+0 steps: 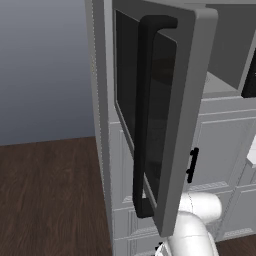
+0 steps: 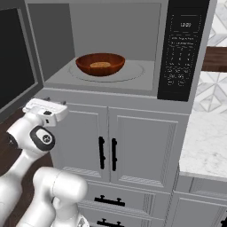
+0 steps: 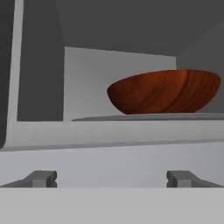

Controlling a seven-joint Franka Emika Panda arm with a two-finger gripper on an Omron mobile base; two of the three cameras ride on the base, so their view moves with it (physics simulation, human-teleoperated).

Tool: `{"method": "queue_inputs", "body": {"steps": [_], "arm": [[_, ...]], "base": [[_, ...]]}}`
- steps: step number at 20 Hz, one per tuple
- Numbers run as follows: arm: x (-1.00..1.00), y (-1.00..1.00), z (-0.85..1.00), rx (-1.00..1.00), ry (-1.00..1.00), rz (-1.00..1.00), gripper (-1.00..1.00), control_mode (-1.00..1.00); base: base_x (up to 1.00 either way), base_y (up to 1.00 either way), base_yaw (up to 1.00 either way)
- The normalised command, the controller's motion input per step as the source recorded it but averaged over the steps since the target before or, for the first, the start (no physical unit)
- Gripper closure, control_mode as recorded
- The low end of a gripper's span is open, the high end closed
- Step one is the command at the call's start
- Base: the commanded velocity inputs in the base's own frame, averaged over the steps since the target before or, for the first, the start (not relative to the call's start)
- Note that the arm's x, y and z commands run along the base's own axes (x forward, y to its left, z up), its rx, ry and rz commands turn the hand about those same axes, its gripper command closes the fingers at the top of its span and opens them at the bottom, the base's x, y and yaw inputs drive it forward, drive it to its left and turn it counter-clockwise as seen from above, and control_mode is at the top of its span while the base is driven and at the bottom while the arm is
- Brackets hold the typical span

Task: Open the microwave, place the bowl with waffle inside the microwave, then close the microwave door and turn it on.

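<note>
The microwave (image 2: 116,95) stands open, its light grey inside showing. The reddish-brown bowl (image 2: 100,64) sits on the round turntable (image 2: 135,72) inside, with a pale waffle (image 2: 100,65) in it. The microwave door (image 1: 186,100) is swung wide to the left, its long black bar handle (image 1: 142,115) facing out. My gripper (image 2: 54,102) hovers open and empty just in front of the microwave's lower front edge, at its left side, apart from the bowl. In the hand view my gripper (image 3: 112,179) points at that sill, with the bowl (image 3: 166,92) above and to the right.
A dark control panel (image 2: 182,48) runs down the microwave's right side. Grey cabinet doors with short black handles (image 2: 107,154) sit below, drawers under them. A marble counter (image 2: 207,146) lies to the right. Dark wood floor (image 1: 50,190) spreads left of the open door.
</note>
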Motion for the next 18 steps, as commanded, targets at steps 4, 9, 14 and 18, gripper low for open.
{"method": "queue_inputs", "body": {"steps": [4, 9, 14, 18], "arm": [[0.24, 0.27, -0.38, 0.0, -0.15, 0.0, -1.0, -1.0], [0.24, 0.15, -0.36, 0.0, -0.19, 0.0, -1.0, -1.0], [-0.15, 0.46, -0.07, 0.0, -0.19, 0.0, -1.0, -1.0], [-0.15, 0.59, -0.15, 0.0, -0.1, 0.0, -1.0, -1.0]], "base": [[0.0, 0.0, 0.0], [0.0, 0.0, 0.0], [0.0, 0.0, 0.0], [0.0, 0.0, 0.0]]}}
